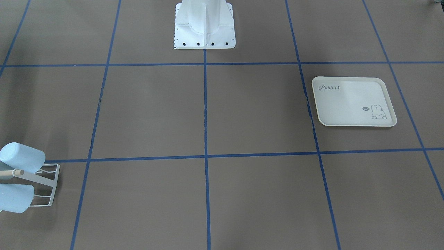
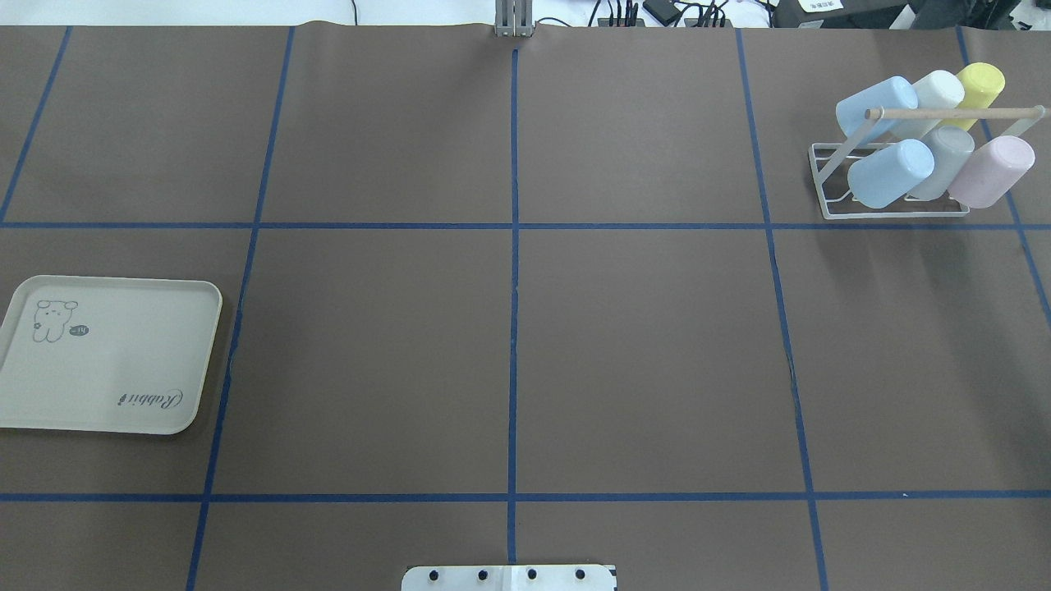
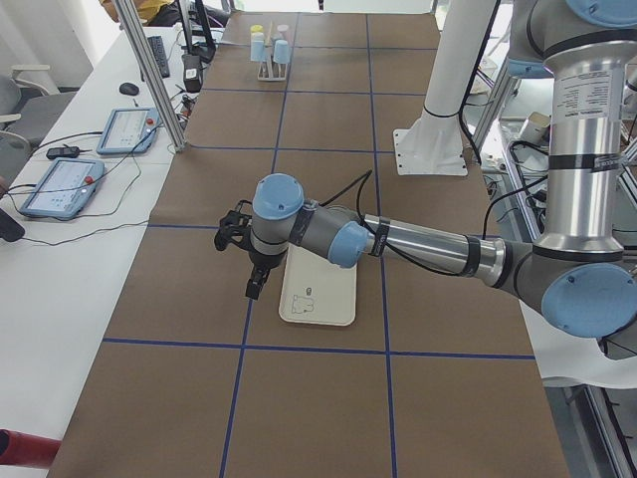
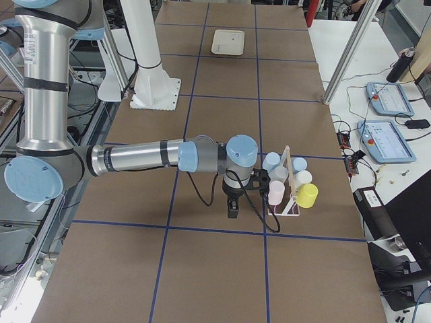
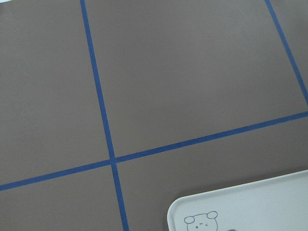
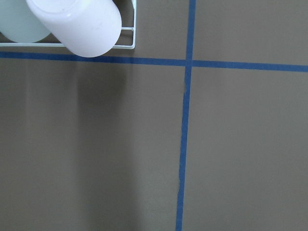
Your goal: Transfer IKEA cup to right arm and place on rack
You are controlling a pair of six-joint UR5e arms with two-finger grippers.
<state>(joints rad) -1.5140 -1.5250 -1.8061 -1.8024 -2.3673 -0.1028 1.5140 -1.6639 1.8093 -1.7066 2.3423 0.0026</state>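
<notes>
The white wire rack stands near the tabletop's far right corner, close to the right edge. Six plastic cups rest tilted on it, in two rows on either side of its wooden peg. The far row has the rear blue cup, a white cup and a yellow cup. The row nearer the robot has the front blue cup, a grey cup and a pink cup. Which of them is the task's cup cannot be told.

The right gripper hangs pointing down over the brown paper just beside the rack, on the robot's side of it. Its wrist camera catches the pink cup and a rack corner.

The left gripper hangs pointing down near the left edge, just beside the cream rabbit-print tray, on the tray's side away from the robot.

Both grippers show only in the side views, so whether either is parted or closed cannot be told, but both are holding nothing.
</notes>
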